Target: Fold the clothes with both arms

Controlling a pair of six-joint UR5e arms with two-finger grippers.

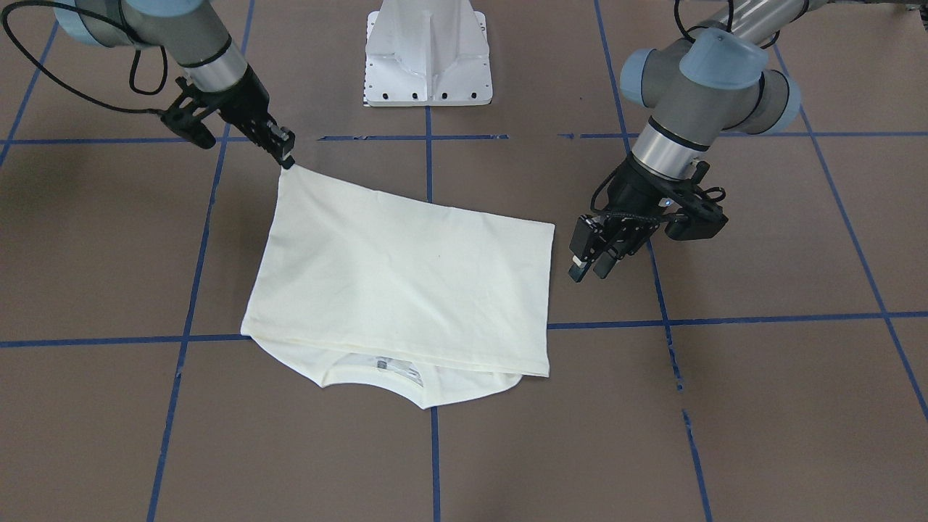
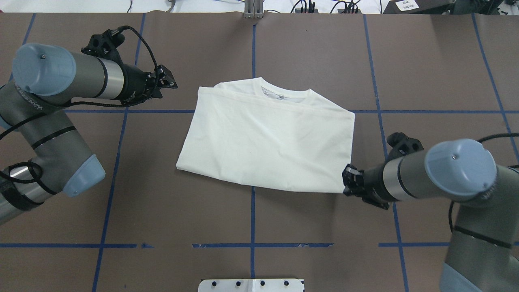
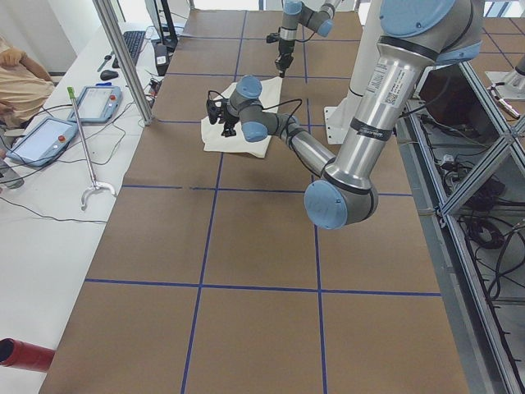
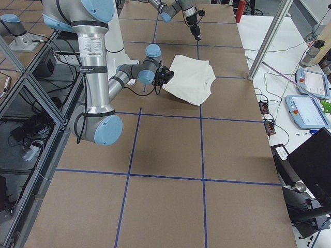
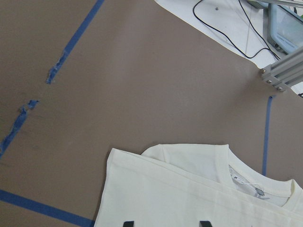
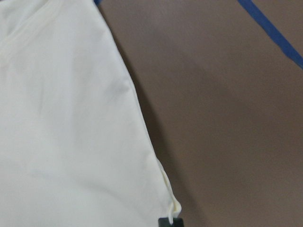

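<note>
Looked down on a brown table (image 2: 425, 61) gridded with blue tape (image 2: 252, 52). Found the left arm (image 2: 52, 121) reaching in toward the cloth's far left corner, and the right arm (image 2: 466, 174) held low at its near right corner. Saw the T-shirt (image 2: 263, 142) folded near the table's middle, plain cream side up. Traced its long axis left to right across the table, skewed a little, with the collar (image 2: 300, 90) pointing away from the robot and peeking out from under the folded layer, a small label (image 2: 272, 94) inside it. Noted the white pedestal base (image 1: 428, 58) at the robot's edge, well apart from the cloth. Caught the right gripper (image 1: 288, 161) pinched on the shirt's near right corner, drawn up to a point. Caught the left gripper (image 1: 589, 270) with fingers spread, holding nothing, just beside the shirt's left edge, bare table between.
</note>
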